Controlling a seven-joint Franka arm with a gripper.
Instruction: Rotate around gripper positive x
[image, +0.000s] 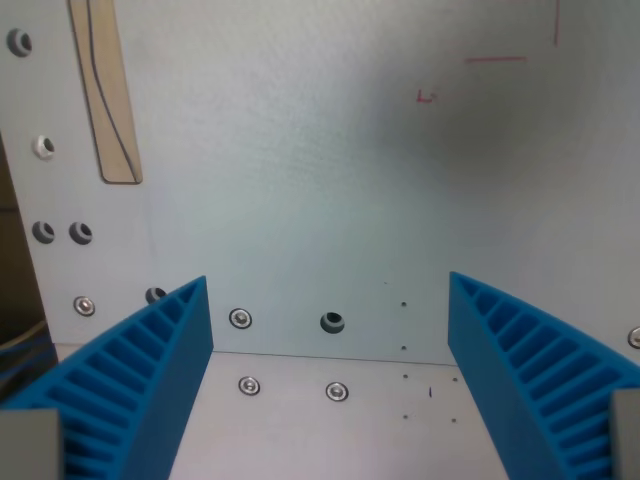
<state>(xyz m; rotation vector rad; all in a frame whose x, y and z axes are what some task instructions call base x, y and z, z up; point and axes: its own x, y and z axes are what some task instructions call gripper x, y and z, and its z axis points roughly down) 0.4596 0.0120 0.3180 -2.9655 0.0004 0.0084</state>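
Observation:
My gripper (328, 285) is open, its two blue ribbed fingers (140, 380) rising from the bottom corners of the wrist view with a wide gap between them. Nothing is held between the fingers. Behind the gap lies a pale grey metal plate (330, 180) with a seam running across at about the fingertips' height.
A strip of tan tape (108, 90) with a dark line runs down the plate at the wrist view's upper left. Several screw heads (240, 318) and holes (331, 321) dot the plate near the seam. Faint red marks (495, 60) show at upper right.

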